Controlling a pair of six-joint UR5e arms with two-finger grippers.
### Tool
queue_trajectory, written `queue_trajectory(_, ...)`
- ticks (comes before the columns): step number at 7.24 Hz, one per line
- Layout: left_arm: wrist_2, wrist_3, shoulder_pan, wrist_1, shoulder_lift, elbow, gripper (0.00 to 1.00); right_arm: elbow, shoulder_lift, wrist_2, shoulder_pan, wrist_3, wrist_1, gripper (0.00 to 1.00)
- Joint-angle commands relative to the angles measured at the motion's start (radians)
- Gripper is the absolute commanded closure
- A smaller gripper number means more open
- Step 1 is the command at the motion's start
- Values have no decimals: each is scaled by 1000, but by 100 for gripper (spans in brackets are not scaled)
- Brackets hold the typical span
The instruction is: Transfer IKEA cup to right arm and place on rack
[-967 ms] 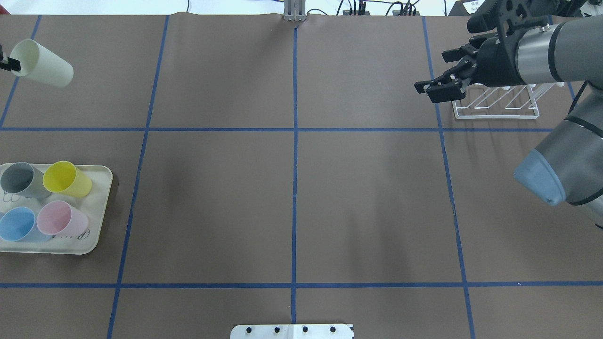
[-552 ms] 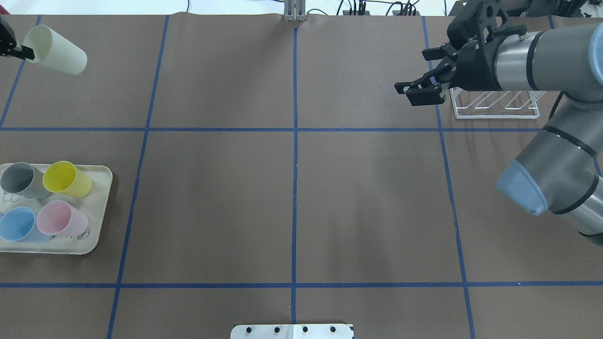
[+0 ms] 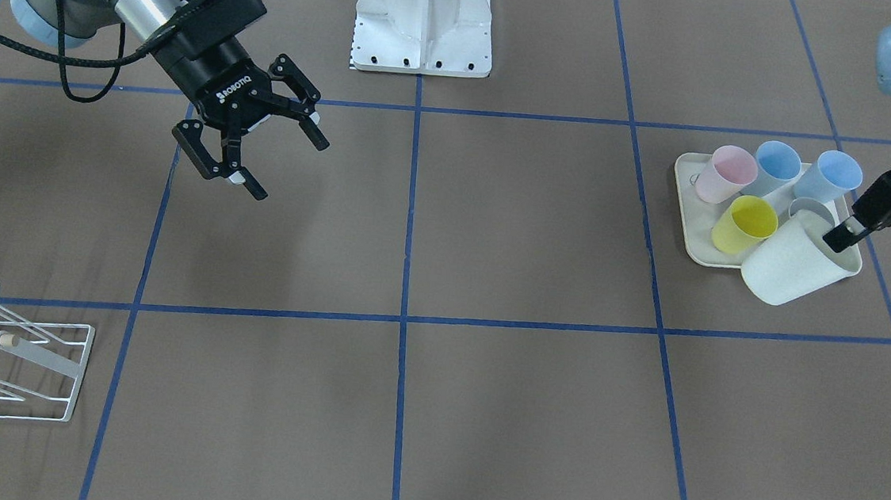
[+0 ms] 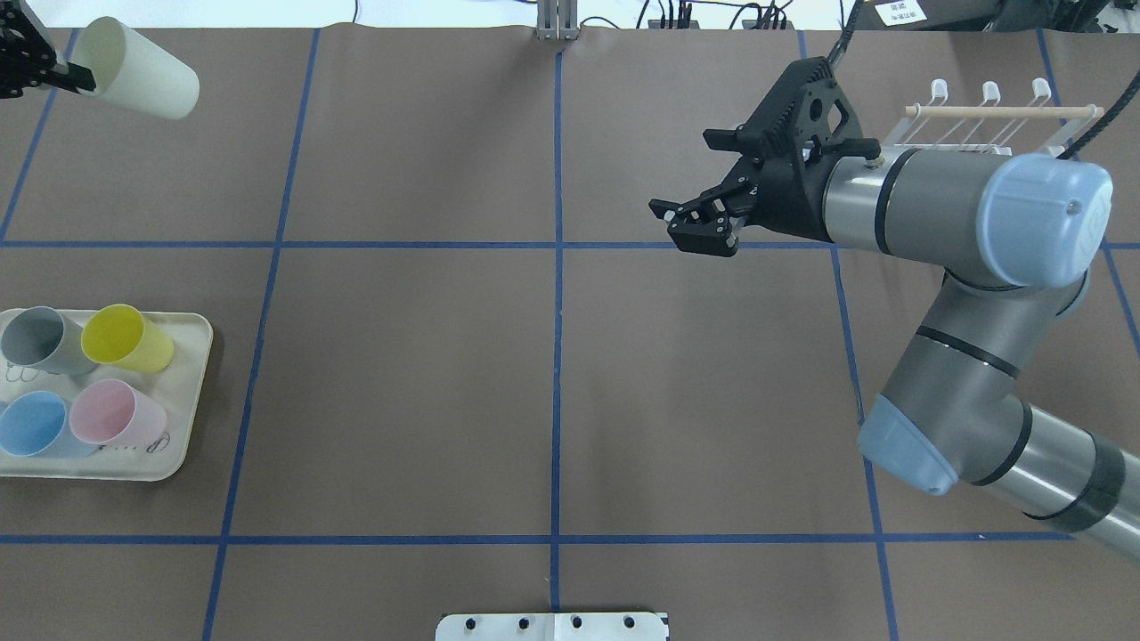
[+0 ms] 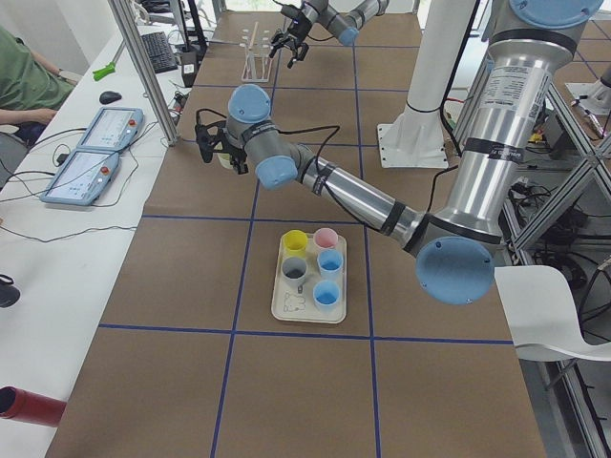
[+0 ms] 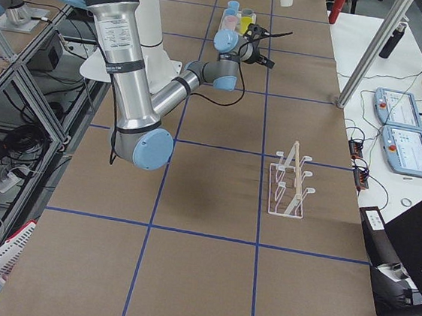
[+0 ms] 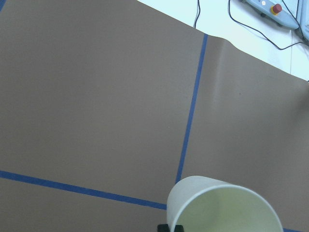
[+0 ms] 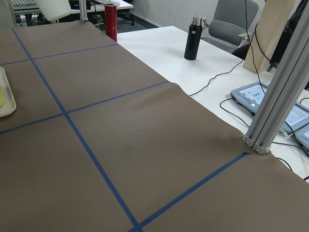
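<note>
The left hand (image 3: pixel 844 234) is pinching the rim of the cream IKEA cup (image 3: pixel 790 265), one finger dipping inside the mouth. It is holding the cup aloft and tilted, base pointing toward the middle of the table (image 4: pixel 401 374). In the overhead view the cup is hanging over the far left corner, beyond the tray (image 4: pixel 191 392) of coloured cups. The right hand (image 3: pixel 290 169) is spread wide and carrying nothing, and is hovering above the table well apart from the cup. The rack (image 4: pixel 997 111) is standing empty behind the right arm (image 4: pixel 944 214).

The hand-over is probably only being set up. The next move calls for bringing the two hands together. The open right fingers need lining up around the cup's free lower body and gripping it before the left lets go.
</note>
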Motion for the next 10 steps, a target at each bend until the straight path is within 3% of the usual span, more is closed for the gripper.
queue_trajectory(1,0,-27,8,1,-5,-16,100,-1,29,-112,-79,-4,1,1)
queue_trajectory(3,0,-164,45,0,-33,-30,100,-2,86,-241,-149,-4,1,1)
queue_trajectory(6,0,-338,105,5,-88,-27,100,-57,208,-264,-215,-83,3,1)
queue_trajectory(7,-9,-367,155,5,-105,-33,100,-65,218,-266,-217,-93,71,1)
queue_trajectory(10,-218,-427,189,-11,-180,-28,100,-264,261,-318,-217,-93,453,1)
